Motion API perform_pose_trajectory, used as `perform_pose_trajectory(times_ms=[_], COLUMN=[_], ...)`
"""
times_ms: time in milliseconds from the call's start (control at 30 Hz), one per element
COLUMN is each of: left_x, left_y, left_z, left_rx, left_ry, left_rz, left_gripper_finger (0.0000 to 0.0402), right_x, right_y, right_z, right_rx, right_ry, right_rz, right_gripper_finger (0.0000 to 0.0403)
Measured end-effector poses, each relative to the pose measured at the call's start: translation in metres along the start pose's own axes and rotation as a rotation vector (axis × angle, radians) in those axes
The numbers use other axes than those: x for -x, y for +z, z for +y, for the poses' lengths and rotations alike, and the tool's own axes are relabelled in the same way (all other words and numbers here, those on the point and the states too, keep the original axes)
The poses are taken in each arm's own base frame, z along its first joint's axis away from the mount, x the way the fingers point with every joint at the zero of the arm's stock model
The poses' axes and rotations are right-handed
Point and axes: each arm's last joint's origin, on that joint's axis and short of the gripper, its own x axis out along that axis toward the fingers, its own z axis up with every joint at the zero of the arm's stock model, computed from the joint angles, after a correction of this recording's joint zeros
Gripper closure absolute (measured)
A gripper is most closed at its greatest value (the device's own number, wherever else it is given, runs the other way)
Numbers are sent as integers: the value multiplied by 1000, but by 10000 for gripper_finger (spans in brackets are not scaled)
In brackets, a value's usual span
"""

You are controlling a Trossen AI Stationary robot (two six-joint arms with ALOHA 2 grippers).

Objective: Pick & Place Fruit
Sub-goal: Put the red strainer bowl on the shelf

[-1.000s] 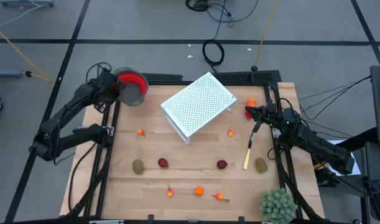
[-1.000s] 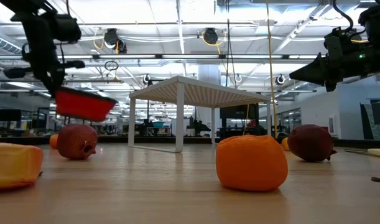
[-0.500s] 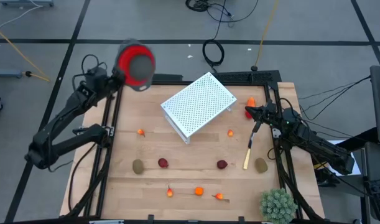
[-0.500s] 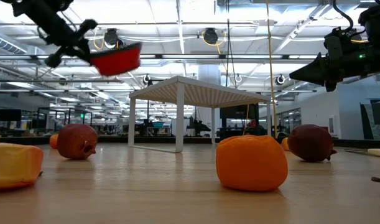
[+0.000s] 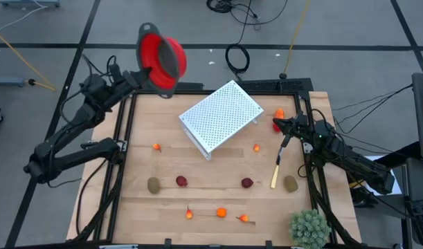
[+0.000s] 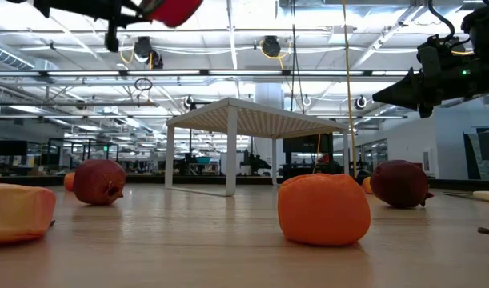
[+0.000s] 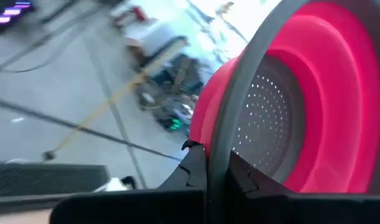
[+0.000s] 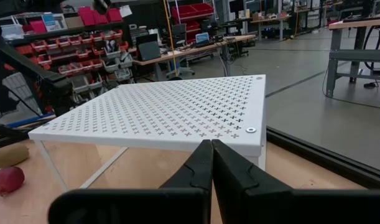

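Currently the left gripper (image 5: 137, 75), jaws clamped on the rim of the red colander (image 5: 161, 59), has raised it from beside the worktop (image 5: 218, 197) to high over the back-left corner, tilted on edge; it must come down before loading. All fruit (image 5: 181, 181) lies loose on the worktop. The right gripper (image 5: 275, 125), jaws together, waits beside the white perforated rack (image 5: 221, 117). The low view crops the colander.
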Motion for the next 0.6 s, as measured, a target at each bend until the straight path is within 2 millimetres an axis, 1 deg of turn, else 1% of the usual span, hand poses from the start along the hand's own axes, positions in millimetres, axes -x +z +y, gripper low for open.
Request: perform_pose_trajectory(times_ms=[367, 467, 600], left_x=[-11, -15, -23], left_y=[-15, -23, -37], left_z=[-29, -32, -33], left_rx=[-162, -186, -163], left_ry=[-340, -389, -405], left_rz=[78, 127, 196], left_gripper_finger=[397, 399, 398], right_x=[0, 0, 0], right_y=[0, 0, 0], right_z=[0, 0, 0], right_rx=[0, 0, 0], right_ry=[0, 0, 0], right_rz=[0, 0, 0], right_gripper_finger=[403, 403, 403])
